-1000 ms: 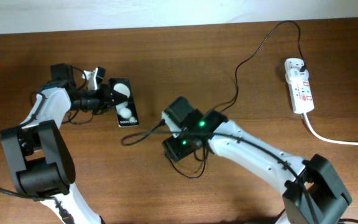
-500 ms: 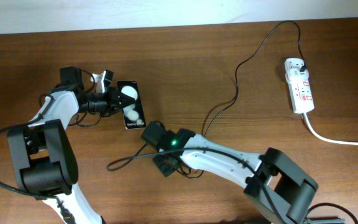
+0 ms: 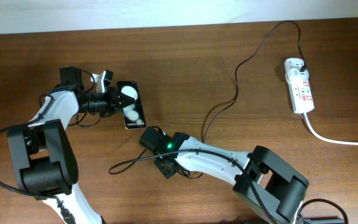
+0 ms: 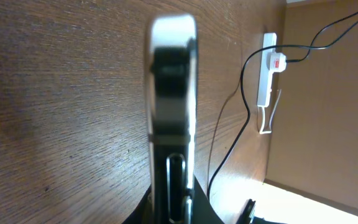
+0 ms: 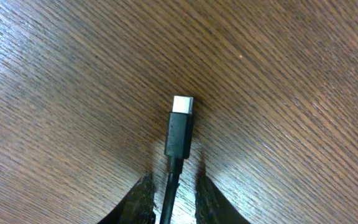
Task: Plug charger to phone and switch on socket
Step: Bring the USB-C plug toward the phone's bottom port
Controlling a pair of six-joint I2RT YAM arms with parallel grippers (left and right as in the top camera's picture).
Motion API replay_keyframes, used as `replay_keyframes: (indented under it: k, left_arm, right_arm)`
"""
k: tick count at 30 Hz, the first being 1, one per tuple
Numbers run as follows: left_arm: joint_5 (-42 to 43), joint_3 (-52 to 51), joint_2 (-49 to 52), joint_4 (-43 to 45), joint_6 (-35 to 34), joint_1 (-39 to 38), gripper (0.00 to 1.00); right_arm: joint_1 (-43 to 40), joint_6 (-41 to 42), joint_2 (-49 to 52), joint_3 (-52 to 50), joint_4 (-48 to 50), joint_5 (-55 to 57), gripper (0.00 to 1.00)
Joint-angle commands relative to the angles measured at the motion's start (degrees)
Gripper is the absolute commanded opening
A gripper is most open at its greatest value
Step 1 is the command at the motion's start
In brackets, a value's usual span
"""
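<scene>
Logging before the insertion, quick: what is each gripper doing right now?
Left gripper: closed on the phone, gripping one edge.
Right gripper: closing on the charger, just behind its tip.

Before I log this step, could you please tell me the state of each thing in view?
phone: gripped by the left gripper, nothing plugged in.
charger: plug in the socket, connector tip free.
socket: switch position unclear.
left gripper: shut on the phone.
right gripper: closing on the charger.
</scene>
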Motion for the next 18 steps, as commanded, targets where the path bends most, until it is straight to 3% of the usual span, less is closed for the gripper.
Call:
replay_keyframes:
  k: [1, 3, 9, 13, 15, 18]
  left_arm:
    - [2.6, -0.04, -1.73, 0.28, -0.57, 0.09, 0.0]
    - [2.62, -0.04, -1.73, 0.28, -0.57, 0.09, 0.0]
    - [2.58, -0.04, -1.73, 0.28, -0.5, 0.09, 0.0]
    - [5.05, -0.04, -1.73, 0.35, 1.14, 0.11, 0.0]
    - [11.78, -0.04, -1.73, 0.55, 5.33, 0.11, 0.0]
    - [13.4, -0.07, -1.73, 1.14, 5.31, 0.09, 0.0]
  right_arm:
    - [-0.11, 0.39, 0.44, -0.42, 0.83, 0.61, 0.33]
    - [-0.11, 0.39, 0.44, -0.42, 0.9, 0.5, 0.34]
    - [-0.11, 0.39, 0.24, -0.28, 0.68, -0.17, 0.04]
    - [-0.5, 0.44, -3.41, 0.72, 0.55, -1.03, 0.04]
    - [-2.73, 1.53, -7.41, 0.72, 3.3, -9.25, 0.04]
    - [-7.15, 1.92, -10.49, 0.7, 3.8, -16.83, 0.04]
